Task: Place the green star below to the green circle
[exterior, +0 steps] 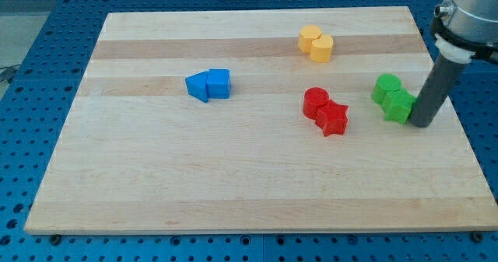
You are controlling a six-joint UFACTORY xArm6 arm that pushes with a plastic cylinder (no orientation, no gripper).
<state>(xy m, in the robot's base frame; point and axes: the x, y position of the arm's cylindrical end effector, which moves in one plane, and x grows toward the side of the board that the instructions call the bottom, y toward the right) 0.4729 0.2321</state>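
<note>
Camera view, and we sweep from the view's left across the pale wooden desk (156,176): first a pair of blue plastic blocks (208,84), touching, shapes hard to call. Moving right, two yellow plastic blocks (315,43) sit pressed together near the view's top. Below them, the red round block (315,100) touches the red star block (333,118).

And now the action, at the view's right! The green circle block (386,87) sits just above the green star block (400,106), the two touching, and the star already lies toward the view's bottom and slightly right of the circle. My tip (421,124) rests hard against the star's right side, near the desk's right edge.

The end effector is a plain dark rod: nothing to clench or release, grasping nothing, only pushing.

By my read the job is nearly done. A good finish wants a short, gentle nudge toward the view's left, pressed through the star's middle so it slides squarely under the circle without knocking the circle away.

As for heading: a star has no real long axis, and its points are too blurred here to say which way one faces.
</note>
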